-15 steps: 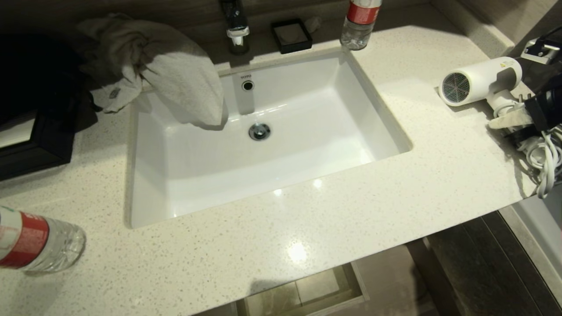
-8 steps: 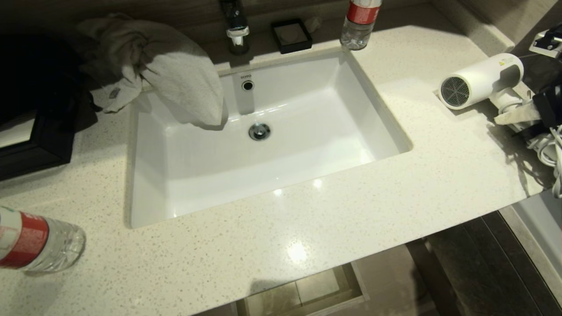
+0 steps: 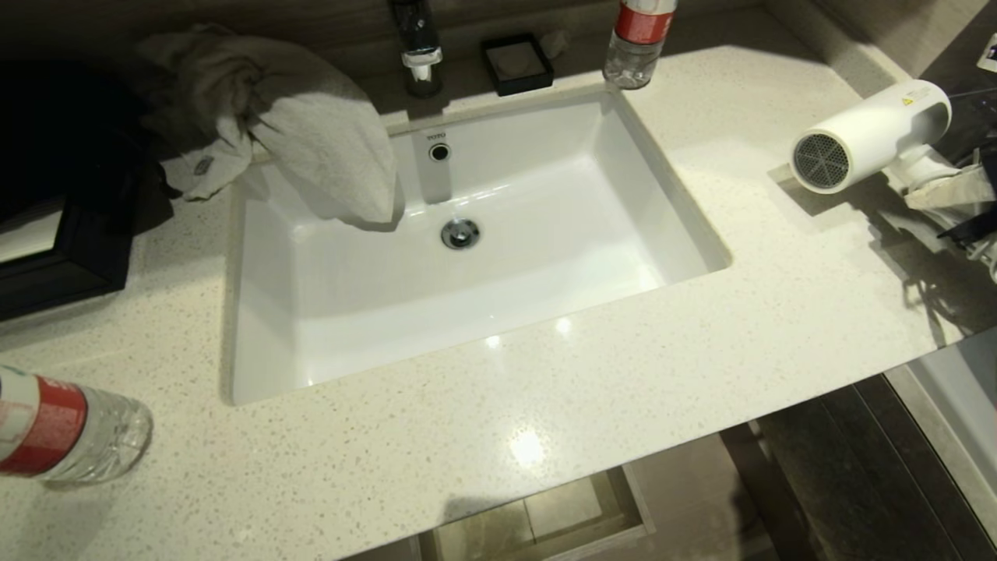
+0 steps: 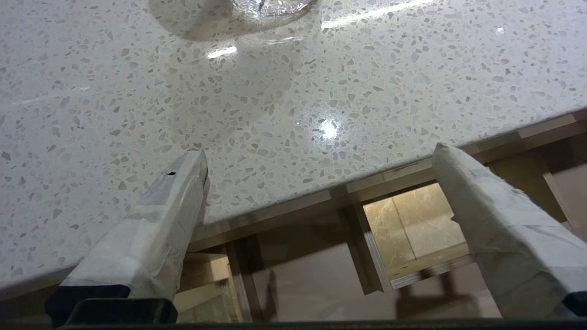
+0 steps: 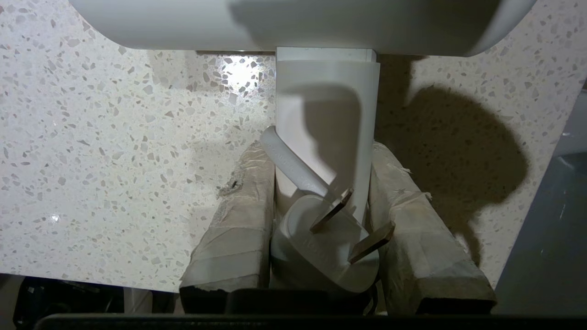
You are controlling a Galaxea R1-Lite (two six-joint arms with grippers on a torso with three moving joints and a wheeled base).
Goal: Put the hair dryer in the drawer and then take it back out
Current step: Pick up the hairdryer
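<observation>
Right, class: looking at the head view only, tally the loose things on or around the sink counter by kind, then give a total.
Clear plastic water bottles with red labels: 2
Crumpled grey-white towels: 1
Small white hair dryers with a round grey grille: 1
Square black soap dishes: 1
Total: 5
</observation>
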